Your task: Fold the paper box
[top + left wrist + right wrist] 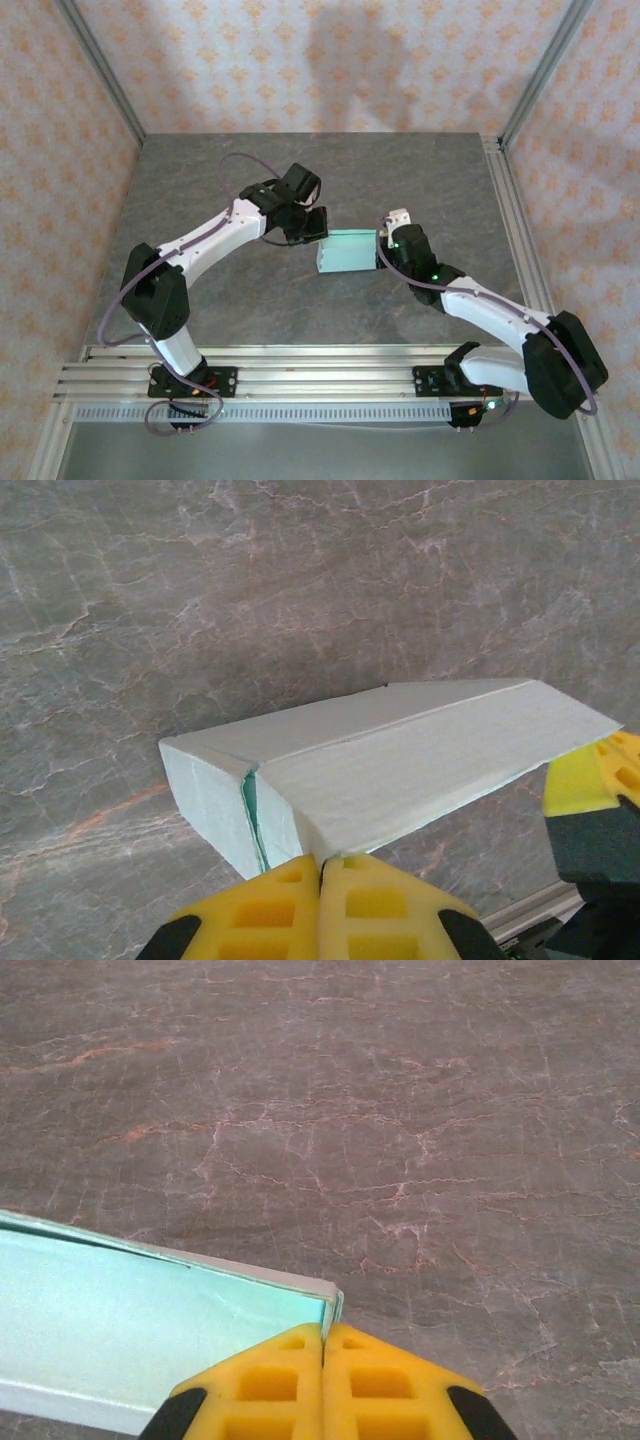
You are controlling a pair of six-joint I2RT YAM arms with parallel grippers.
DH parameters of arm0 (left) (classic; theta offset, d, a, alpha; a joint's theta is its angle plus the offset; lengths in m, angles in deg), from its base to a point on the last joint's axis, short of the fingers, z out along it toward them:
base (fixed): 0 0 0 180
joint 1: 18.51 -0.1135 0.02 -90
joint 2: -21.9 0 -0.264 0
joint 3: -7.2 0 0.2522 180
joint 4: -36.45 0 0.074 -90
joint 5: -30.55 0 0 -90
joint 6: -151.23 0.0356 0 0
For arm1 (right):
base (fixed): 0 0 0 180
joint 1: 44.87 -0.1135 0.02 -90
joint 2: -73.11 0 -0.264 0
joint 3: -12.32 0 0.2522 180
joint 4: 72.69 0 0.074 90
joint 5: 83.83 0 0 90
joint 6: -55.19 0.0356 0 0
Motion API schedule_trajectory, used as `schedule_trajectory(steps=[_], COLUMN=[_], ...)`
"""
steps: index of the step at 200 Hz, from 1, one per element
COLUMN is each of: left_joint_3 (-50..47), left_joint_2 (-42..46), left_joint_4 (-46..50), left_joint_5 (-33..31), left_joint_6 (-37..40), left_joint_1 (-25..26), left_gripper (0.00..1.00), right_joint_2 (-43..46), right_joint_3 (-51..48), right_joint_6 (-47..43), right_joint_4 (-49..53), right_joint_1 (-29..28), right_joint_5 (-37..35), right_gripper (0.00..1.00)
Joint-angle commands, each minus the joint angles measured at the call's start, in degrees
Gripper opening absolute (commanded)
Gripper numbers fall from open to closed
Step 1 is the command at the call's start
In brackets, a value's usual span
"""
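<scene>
The paper box sits between the clenched left gripper and clenched right gripper, at both tips

No legible txt — (nor nos.)

One high fixed view and two wrist close-ups, meeting at the paper box.
The top external camera looks down and forward from above and behind the arm bases, far enough to take in the whole worktop. The left wrist camera rides just behind the left claw, facing along its yellow fingertips, very near one end of the box. The right wrist camera does likewise over the right claw at the other end. All three share the box and the worktop beside it.
</scene>
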Motion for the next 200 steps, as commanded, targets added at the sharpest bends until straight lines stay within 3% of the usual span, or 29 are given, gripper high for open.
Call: schedule_trajectory(steps=[1,102,200], left_joint_3=[2.36,1.16,-1.21], left_joint_2=[-1.23,-1.24,-1.2], left_joint_4=[-5.59,-0.3,4.6], left_joint_5=[4.6,0.06,-5.5], left_joint_6=[-2.59,1.98,4.29], left_joint_1=[0.2,0.54,4.92], left_gripper=[0.0,0.0,0.0], right_joint_2=[1.15,1.13,4.34], right_joint_3=[-1.17,-4.9,-9.81], right_joint_6=[-2.04,-0.94,1.29], right_joint_4=[-1.85,-6.79,-8.97], right_joint_1=[-1.12,-1.12,-1.14], right_joint_5=[2.9,3.42,4.07], right_gripper=[0.0,0.0,0.0])
